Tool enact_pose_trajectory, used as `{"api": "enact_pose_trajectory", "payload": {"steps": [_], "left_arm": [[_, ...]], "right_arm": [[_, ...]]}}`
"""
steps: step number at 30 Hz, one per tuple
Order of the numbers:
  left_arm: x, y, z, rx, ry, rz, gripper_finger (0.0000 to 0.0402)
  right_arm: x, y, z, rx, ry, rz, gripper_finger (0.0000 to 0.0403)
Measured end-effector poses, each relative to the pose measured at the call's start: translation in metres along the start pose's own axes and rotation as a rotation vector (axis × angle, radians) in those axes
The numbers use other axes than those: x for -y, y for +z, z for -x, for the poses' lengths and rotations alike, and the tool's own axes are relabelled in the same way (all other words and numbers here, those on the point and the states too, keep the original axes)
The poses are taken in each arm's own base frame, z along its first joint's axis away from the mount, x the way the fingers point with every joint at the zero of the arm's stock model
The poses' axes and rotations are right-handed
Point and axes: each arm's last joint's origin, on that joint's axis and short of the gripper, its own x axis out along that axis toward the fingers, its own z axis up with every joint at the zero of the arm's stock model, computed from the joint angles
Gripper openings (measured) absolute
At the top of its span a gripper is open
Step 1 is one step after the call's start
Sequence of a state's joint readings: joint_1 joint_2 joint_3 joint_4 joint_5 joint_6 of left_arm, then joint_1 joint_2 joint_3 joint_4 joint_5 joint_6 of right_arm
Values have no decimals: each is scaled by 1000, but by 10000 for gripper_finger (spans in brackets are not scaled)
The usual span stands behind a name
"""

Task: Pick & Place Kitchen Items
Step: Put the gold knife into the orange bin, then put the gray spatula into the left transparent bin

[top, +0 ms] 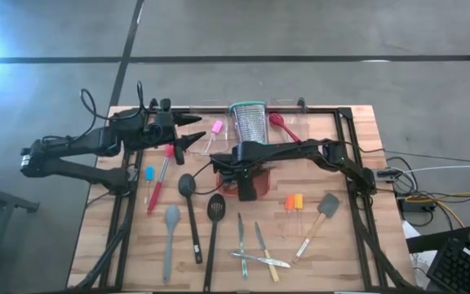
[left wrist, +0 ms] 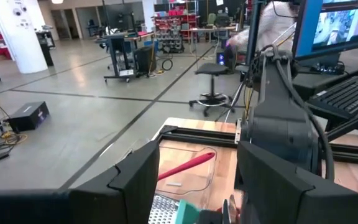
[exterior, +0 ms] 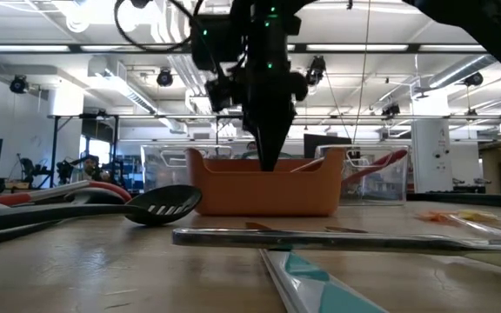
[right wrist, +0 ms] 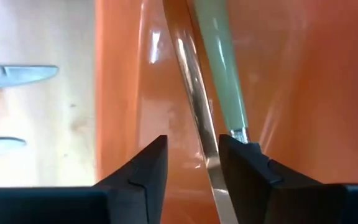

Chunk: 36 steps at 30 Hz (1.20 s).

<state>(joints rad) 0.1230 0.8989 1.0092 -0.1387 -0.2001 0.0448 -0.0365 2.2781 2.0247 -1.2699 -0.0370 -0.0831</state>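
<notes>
Right claw (top: 250, 189) hiding most of orange tray (top: 228, 189) from above; pale-handled utensil (right wrist: 219, 68) cut off at frame edge; kind of utensil impossible to tell.

Slim utensils (top: 210, 233) lie scattered on the wood; one, perhaps green-handled (right wrist: 219, 62), leans in the tray.
</notes>
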Motion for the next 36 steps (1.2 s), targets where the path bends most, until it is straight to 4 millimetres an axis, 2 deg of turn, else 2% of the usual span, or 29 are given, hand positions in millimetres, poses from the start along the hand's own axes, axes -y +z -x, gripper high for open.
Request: {"api": "enact_pose_trajectory", "payload": {"steps": [5, 11, 17, 21, 24, 31, 36], "left_arm": [[0, 0, 0, 0, 0, 0, 223], [0, -1, 0, -13, -1, -3, 223], [0, -3, 0, -30, -14, 27, 223], [1, -3, 0, -29, -21, 29, 223], [1, -3, 0, -28, -25, 29, 223], [1, -3, 0, -26, -25, 29, 223], [1, -3, 0, -26, -25, 42, 223]], "right_arm": [[-5, -4, 21, 46, 11, -8, 154], [-10, -17, 60, 107, 19, -128, 145], [-36, -41, 114, 228, 38, -213, 109], [-62, -67, 139, 288, -17, -324, 83], [-82, -90, 148, 317, -57, -426, 68], [-116, -152, 154, 404, -97, -796, 52], [-131, -194, 152, 438, -58, -915, 56]]}}
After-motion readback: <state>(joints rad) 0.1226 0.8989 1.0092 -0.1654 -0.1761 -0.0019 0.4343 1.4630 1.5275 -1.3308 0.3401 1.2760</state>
